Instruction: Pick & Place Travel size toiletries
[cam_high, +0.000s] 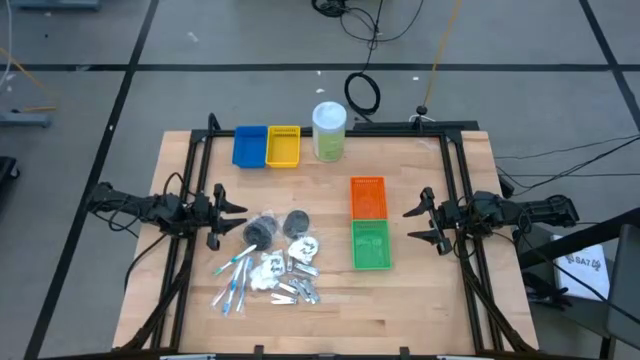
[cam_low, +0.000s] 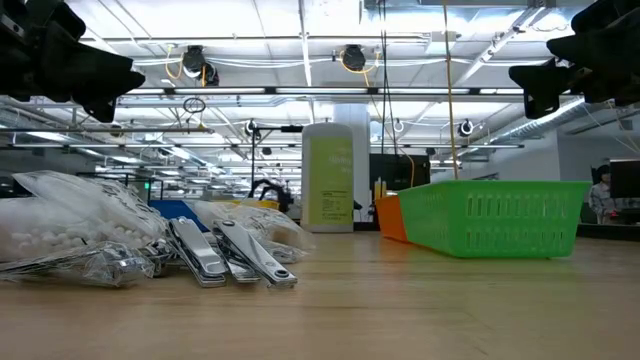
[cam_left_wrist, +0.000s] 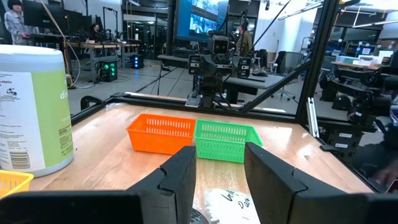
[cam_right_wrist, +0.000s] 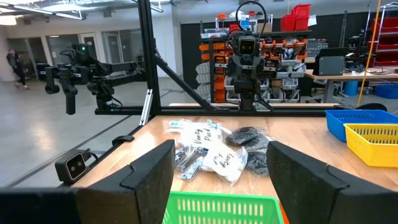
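The toiletries lie in a pile on the table's near left part: two dark grey round pads (cam_high: 258, 234) (cam_high: 296, 222), blue-green-white sticks in clear wrap (cam_high: 232, 280), white crinkly packets (cam_high: 303, 249) (cam_right_wrist: 219, 158), and silvery pieces (cam_high: 303, 291) (cam_low: 232, 255). My left gripper (cam_high: 233, 214) hovers open just left of the pile, above the table. My right gripper (cam_high: 417, 225) hovers open to the right of the green tray (cam_high: 370, 244). Neither touches anything.
An orange tray (cam_high: 368, 196) sits behind the green tray (cam_left_wrist: 225, 139). Blue (cam_high: 250, 146) and yellow (cam_high: 283, 146) trays and a tall white and green canister with a white lid (cam_high: 329, 131) stand along the far edge. Bare wood lies between the pile and the near edge.
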